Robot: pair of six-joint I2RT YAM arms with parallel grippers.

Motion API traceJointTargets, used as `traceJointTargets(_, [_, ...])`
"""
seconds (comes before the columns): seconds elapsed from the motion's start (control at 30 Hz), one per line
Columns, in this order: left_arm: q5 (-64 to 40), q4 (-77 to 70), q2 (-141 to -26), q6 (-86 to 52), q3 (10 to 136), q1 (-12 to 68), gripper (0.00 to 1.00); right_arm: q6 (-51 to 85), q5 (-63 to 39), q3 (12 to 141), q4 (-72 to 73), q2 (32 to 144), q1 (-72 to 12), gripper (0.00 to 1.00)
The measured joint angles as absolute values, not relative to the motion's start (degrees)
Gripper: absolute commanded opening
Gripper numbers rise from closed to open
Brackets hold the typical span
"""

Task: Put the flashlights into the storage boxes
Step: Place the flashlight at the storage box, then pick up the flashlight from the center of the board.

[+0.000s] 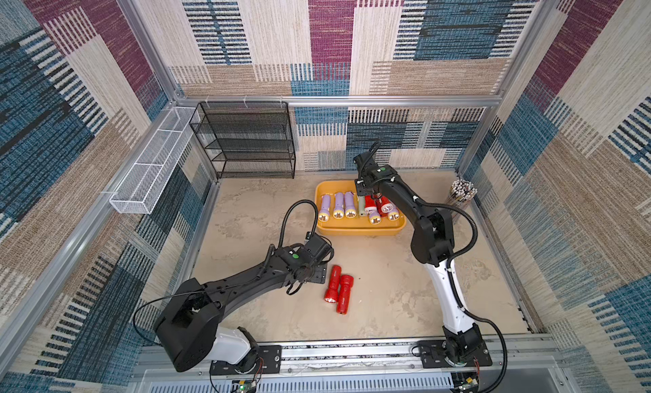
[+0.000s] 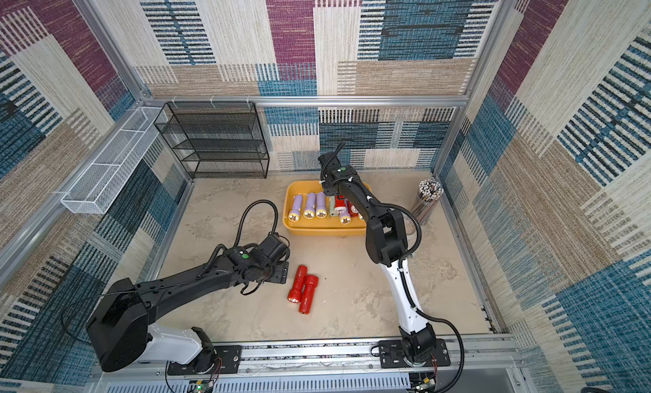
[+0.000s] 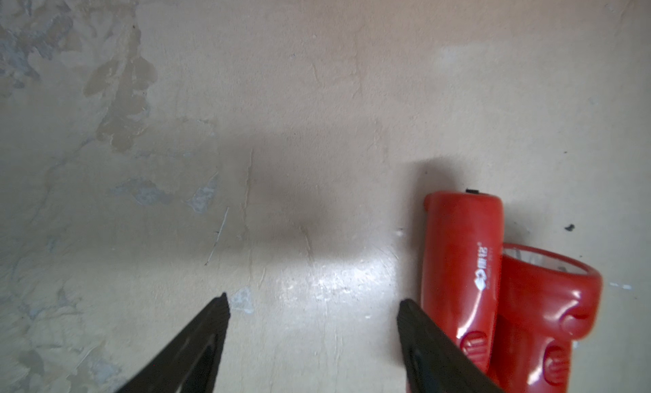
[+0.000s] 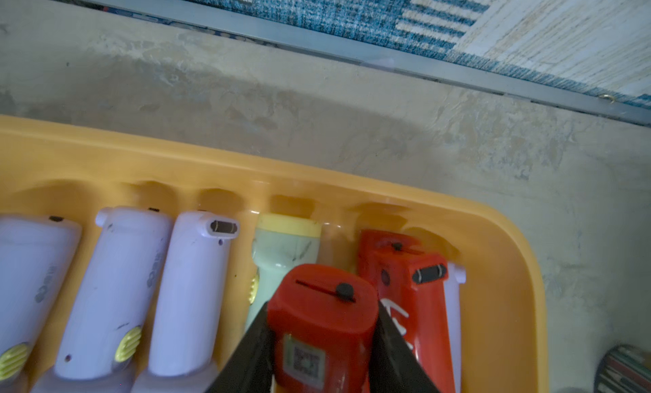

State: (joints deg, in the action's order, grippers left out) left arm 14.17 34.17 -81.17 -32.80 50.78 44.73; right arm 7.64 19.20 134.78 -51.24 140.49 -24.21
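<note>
Over the tray [image 4: 493, 232], right gripper [image 4: 323, 305] clasps a red flashlight [image 4: 317, 342]; left gripper [image 3: 312, 299] gapes beside two loose flashlights [image 3: 461, 268].

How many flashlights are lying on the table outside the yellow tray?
2: one red flashlight and a second red flashlight touching it, beside the open left gripper. More could lie under the left arm.

In the top right view the right arm [image 1: 408, 201] covers the end of the storage tray [image 1: 359, 230] nearest the pencil cup [image 1: 459, 194], so the flashlights [image 1: 374, 217] there cannot be counted from that view. In the right wrist view the red flashlight [image 4: 317, 338] in the right gripper [image 4: 323, 306] is cropped, its head unseen. The two red flashlights [image 3: 461, 268] well apart from the tray are cropped in the left wrist view.
</note>
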Motion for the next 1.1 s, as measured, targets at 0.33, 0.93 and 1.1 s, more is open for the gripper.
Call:
traceJointTargets(0.33, [14.7, 34.5, -83.6, -32.8, 52.8, 44.4, 0.79, 6.3, 20.8, 136.0, -52.1, 143.2, -22.6, 0.7])
traceJointTargets(0.93, [13.5, 37.0, -71.0, -34.8, 48.5, 44.4, 0.79, 11.2, 6.3, 88.1, -39.0, 104.9, -26.8, 0.69])
traceJointTargets(1.1, [12.0, 37.3, -67.8, -36.3, 46.2, 44.4, 0.79, 15.6, 0.5, 71.9, -34.9, 94.1, -32.0, 0.66])
